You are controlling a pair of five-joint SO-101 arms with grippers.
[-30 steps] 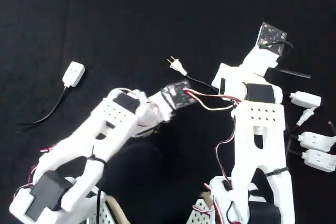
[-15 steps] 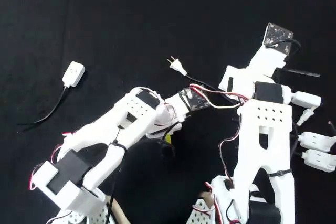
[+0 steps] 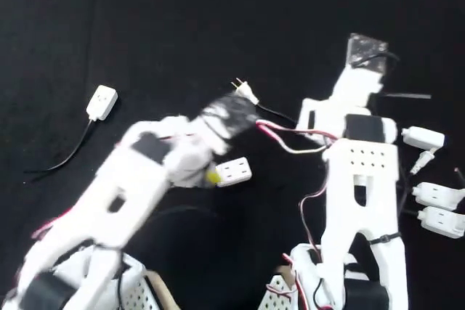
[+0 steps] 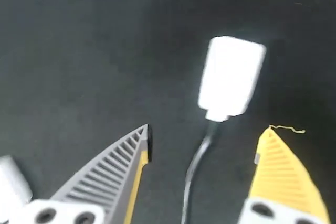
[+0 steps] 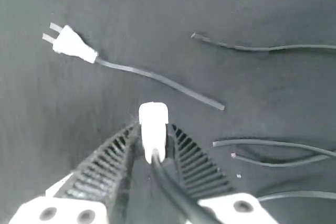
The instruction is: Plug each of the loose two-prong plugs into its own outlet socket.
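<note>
**Left arm swings aside and bares a socket**

In the last half second the left arm has swung toward the left side of the tabletop (image 3: 182, 34). An outlet socket (image 3: 234, 171) that it was covering now lies in plain sight near the middle. The right arm's wrist has shifted only slightly.

The left arm stretches from the near-left corner toward the centre and is smeared in the high view. The left gripper (image 4: 208, 130) hangs low over the tabletop with its fingers (image 4: 121, 156) spread wide. The outlet socket sits just ahead of them, and its cord runs back between them. A fingertip may be brushing it, but I cannot tell.

The right arm reaches straight out from its base. The right gripper (image 5: 154, 128) has its fingers closed on a white plug (image 5: 153, 115), whose cord trails back under the wrist. A second plug (image 3: 245, 91) lies flat on the tabletop between the two wrists.
</note>
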